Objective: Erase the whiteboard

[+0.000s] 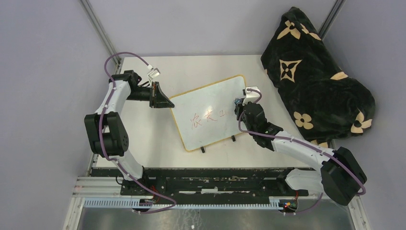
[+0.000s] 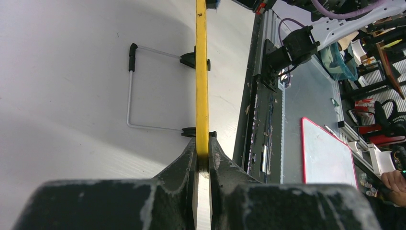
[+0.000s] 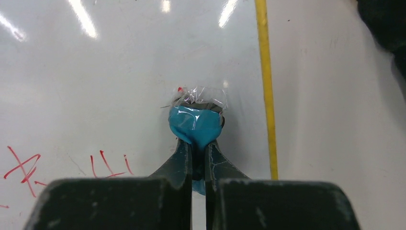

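**Eraser on the board, red writing yet to be reached**

From where I stand, the whiteboard [image 1: 201, 136] stands propped up, skewed, in the middle of the desk [image 1: 143, 139], its two black feet pointing at the near edge. The left gripper [image 1: 168, 102] is clamped narrow on the yellow frame [image 2: 202, 72] at the board's corner nearest the desk's far left corner, pinning it in place. The right gripper [image 3: 198, 143] is closed on a small blue eraser [image 3: 196, 124] (wrapped in what looks like clear film) and presses it to the white surface just inside the frame, on the side towards the desk's right edge.

I would call this the wiping step, barely begun. The red writing [image 1: 205, 117] sits across the middle of the board, and only a fleck of red shows beside the eraser. The next move, I judge, calls for the right arm to drag the eraser towards the desk's left edge and through the strokes. It needs steady pressure against the board's face while the left gripper holds firm, or the board may slide or pivot.

The desk top is plain white, and the board is glossy under the ceiling lights. A black cloth with tan flowers [image 1: 311, 81] is heaped at the far right corner. Grey walls close in the sides, and the left wrist view shows another, red-framed board [image 2: 328, 153] beyond the near edge.
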